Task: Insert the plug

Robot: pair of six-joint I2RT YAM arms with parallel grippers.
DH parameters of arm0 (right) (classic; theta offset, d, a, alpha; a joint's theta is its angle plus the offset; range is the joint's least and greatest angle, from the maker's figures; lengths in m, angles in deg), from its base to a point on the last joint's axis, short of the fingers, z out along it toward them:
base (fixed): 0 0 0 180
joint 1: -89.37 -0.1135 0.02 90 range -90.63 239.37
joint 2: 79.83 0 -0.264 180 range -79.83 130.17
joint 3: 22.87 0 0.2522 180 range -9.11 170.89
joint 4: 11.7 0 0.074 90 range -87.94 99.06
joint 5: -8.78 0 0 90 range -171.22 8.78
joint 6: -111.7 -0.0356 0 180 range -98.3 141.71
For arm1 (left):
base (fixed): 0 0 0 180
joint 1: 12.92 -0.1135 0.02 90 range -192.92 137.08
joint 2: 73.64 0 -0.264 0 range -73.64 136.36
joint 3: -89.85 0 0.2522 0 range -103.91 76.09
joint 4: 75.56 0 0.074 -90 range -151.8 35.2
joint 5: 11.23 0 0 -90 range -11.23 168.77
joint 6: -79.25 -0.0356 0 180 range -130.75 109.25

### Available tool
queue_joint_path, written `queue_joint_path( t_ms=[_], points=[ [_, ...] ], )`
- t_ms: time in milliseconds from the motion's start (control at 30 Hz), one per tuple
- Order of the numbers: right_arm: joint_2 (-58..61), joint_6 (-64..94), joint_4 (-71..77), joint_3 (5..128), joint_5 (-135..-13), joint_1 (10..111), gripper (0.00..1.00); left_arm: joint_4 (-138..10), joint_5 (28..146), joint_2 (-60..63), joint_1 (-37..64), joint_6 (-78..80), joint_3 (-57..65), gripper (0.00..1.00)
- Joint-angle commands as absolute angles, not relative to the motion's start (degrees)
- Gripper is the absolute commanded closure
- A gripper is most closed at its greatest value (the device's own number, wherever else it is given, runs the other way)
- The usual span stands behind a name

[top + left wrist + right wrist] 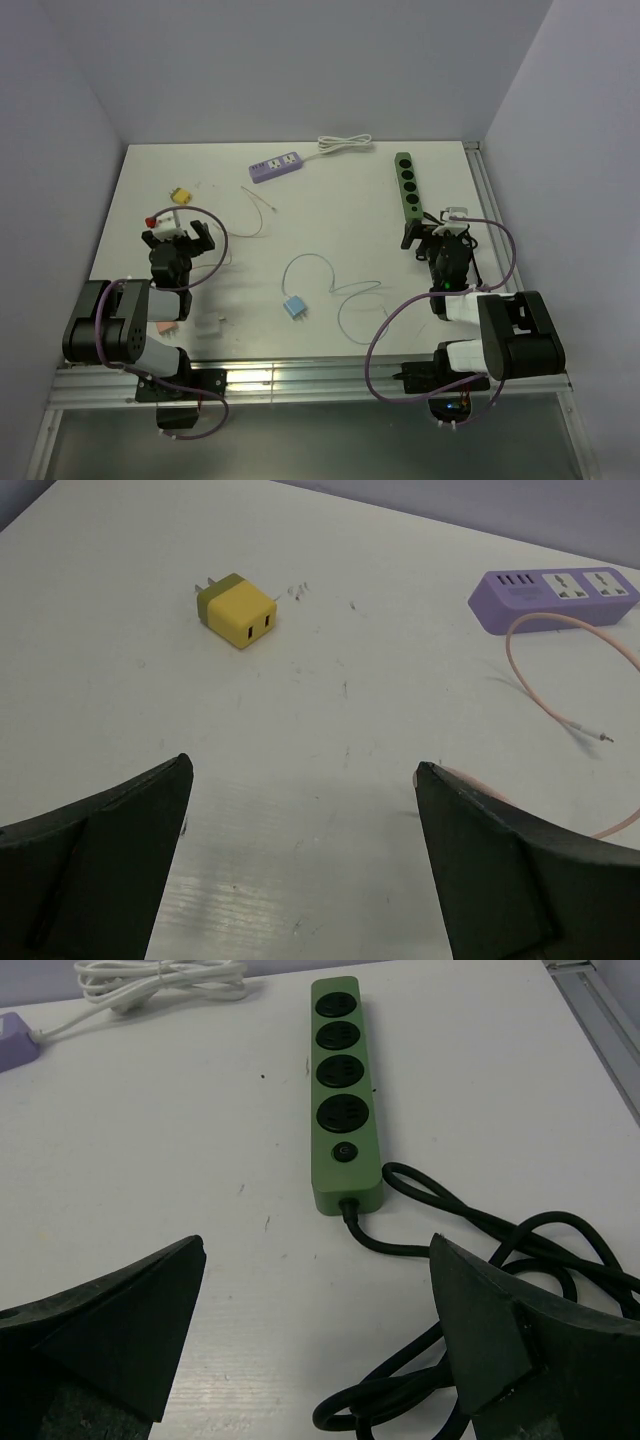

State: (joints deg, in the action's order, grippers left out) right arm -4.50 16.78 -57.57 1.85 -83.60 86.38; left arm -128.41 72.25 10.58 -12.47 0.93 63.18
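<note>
left fingers (95, 855) spread, right fingers (100, 1320) spread; boxy yellow plug (237, 610); long green strip (345, 1100).

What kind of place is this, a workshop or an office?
Probably a robotics lab test cell: a white table boxed in by blank walls, a left arm and right arm bolted at its edge, and practice items like a green power strip and a yellow charger.

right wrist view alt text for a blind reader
A green power strip with four round sockets lies flat on the white table, its black cord looping down to the right. The open right end effector frames the bottom corners with dark fingers; a coiled white cable lies top left.
</note>
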Motion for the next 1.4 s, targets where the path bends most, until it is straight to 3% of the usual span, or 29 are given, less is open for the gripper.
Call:
queue_joint_path(
  t_ms=[0, 267, 433, 500, 567, 667, 733, 833, 900, 933, 967, 1067, 1267, 1333, 1367],
  points=[
    [-5.6, 18.3, -61.2, 3.4, -84.5, 86.8, 0.00, -130.9, 71.4, 9.9, -12.6, -1.3, 61.8, 0.00],
    [-5.5, 18.2, -61.1, 3.4, -84.6, 86.8, 0.00, -132.2, 68.3, 8.1, -12.6, -1.5, 62.1, 0.00],
    [-9.3, 18.7, -59.3, 3.3, -93.8, 83.6, 0.00, -109.6, 52.4, 1.6, -5.1, -1.2, 54.9, 0.00],
    [-14.1, 15.4, -48.5, 7.1, -100.2, 82.3, 0.00, -105.3, 40.8, -1.0, -1.3, 4.7, 52.1, 0.01],
    [-16.6, 10.7, -26.6, 17.0, -103.5, 82.2, 0.00, -91.5, 31.8, -2.8, 1.0, 17.1, 46.3, 0.01],
    [-16.3, 4.6, -12.2, 25.7, -104.1, 82.4, 0.00, -62.7, 25.8, -4.3, 1.3, 38.2, 36.5, 0.00],
    [-13.9, -10.8, -2.5, 29.2, -113.5, 82.7, 0.00, -54.1, 27.9, -5.7, 1.1, 49.0, 33.7, 0.01],
    [-5.7, -6.2, 1.1, 37.3, -94.8, 88.1, 0.02, -46.1, 36.5, -9.2, 0.5, 56.8, 34.1, 0.01],
    [5.3, -4.8, 9.9, 50.3, -92.5, 90.8, 0.03, -51.2, 44.4, -11.8, -0.3, 50.8, 35.4, 0.01],
    [8.9, -3.6, 16.5, 54.6, -90.5, 91.1, 0.05, -53.3, 57.0, -14.1, -0.9, 43.7, 36.3, 0.01],
    [14.9, -0.7, 18.7, 61.1, -88.9, 91.3, 0.06, -57.1, 62.4, -15.3, -2.4, 41.7, 36.7, 0.01],
    [24.0, 3.1, 24.1, 70.3, -82.9, 91.3, 0.07, -64.1, 78.2, -21.6, -3.1, 37.6, 41.0, 0.00],
    [38.6, 7.7, 34.9, 86.1, -79.1, 90.7, 0.06, -64.0, 86.8, -30.8, -3.1, 37.2, 44.3, 0.00],
    [40.9, 8.1, 38.5, 89.8, -81.1, 89.6, 0.06, -59.7, 87.5, -30.3, -2.6, 35.4, 42.6, 0.06],
    [43.2, 8.7, 39.9, 91.2, -83.0, 89.6, 0.12, -58.7, 88.3, -30.1, -2.4, 35.2, 42.3, 0.07]
  ],
)
